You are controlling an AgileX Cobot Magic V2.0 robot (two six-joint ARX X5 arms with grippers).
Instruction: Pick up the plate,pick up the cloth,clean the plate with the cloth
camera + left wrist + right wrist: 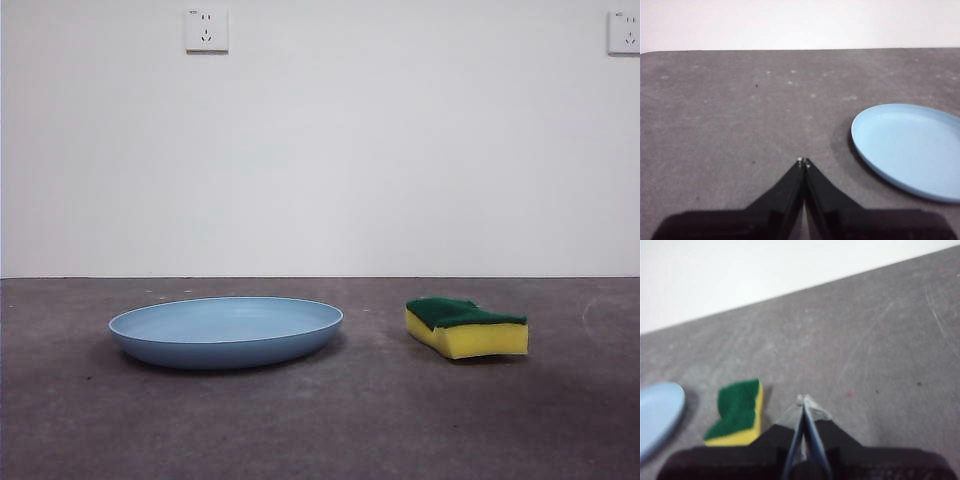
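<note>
Plate and cloth lie apart on the grey table in the front view, green layer up. Left wrist view: the left gripper, jaws clenched and empty, hovers well away from the plate. Right wrist view: the right gripper, jaws pressed together, hovers well away from the cloth.

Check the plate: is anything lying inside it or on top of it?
Nothing shows inside the plate: its light-blue surface looks bare in the left wrist view. The sponge lies apart on the table. What is under the plate is covered.
</note>
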